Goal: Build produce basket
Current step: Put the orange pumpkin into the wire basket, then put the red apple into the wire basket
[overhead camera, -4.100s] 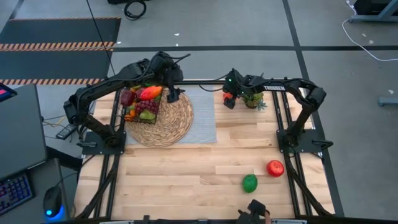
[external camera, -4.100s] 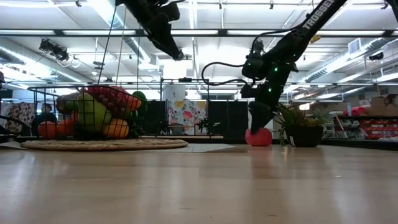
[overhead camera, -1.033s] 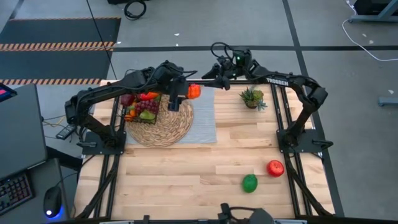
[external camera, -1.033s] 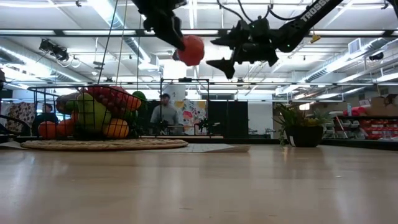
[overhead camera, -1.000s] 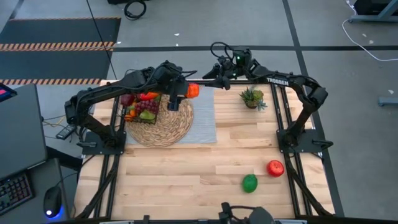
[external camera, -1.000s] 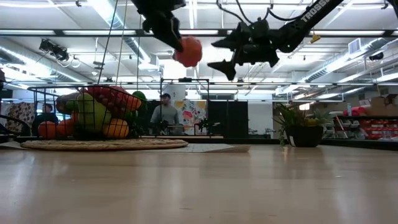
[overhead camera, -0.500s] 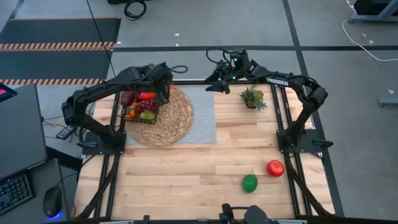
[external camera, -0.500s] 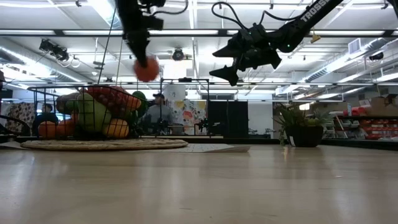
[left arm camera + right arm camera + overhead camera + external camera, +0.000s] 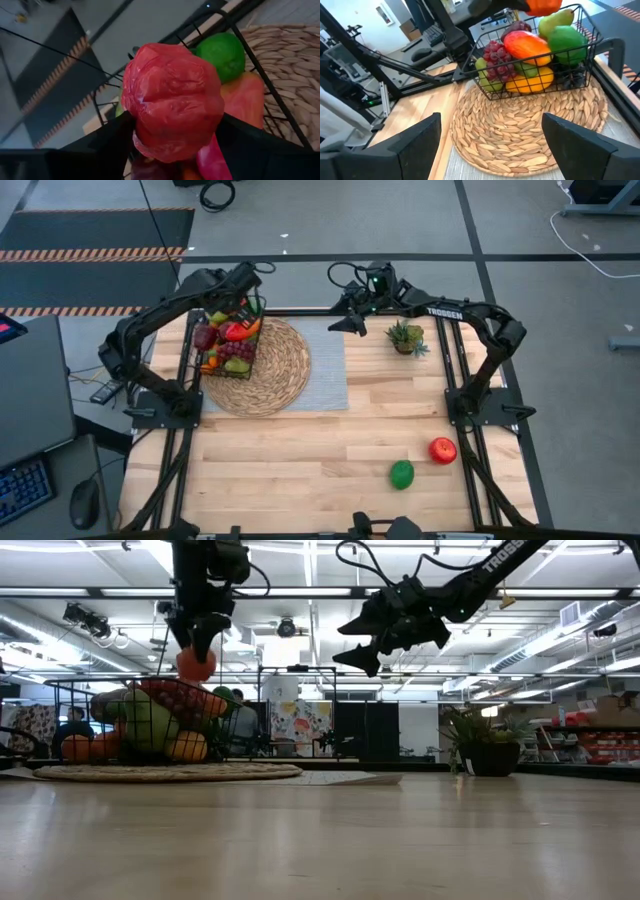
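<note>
- The left gripper (image 9: 197, 652) hung above the far end of the basket (image 9: 228, 340), its fingers pinching a red-orange piece of produce (image 9: 172, 107) between them.
- In the left wrist view that red-orange piece filled the gap between the two dark fingers; past it lay a green lime (image 9: 221, 56) and an orange-red mango (image 9: 243, 102) inside the wire mesh.
- In the low view the held piece sat just over the heaped fruit, close to the top of the pile; whether it touched the pile could not be told.
- The basket stood on the round woven mat (image 9: 280, 375), at the mat's edge nearest the left arm's base, and below the left gripper.
- The heap in it included dark grapes (image 9: 493, 56), a pear (image 9: 558, 20) and an orange (image 9: 530, 79).
- The right gripper (image 9: 340, 320) was raised off the table with its fingers spread wide and nothing between them.
- It faced the basket from across the mat, over the far edge of the grey cloth (image 9: 328, 370), well apart from the left gripper.
- The spiky potted plant (image 9: 406, 337) stood near the right gripper, on its side away from the basket.
- A red apple (image 9: 442, 450) and a green fruit (image 9: 402, 474) lay on the wooden table (image 9: 300, 460), well away from both grippers, near the front edge.
- A person (image 9: 238, 720) showed in the room behind the basket.
</note>
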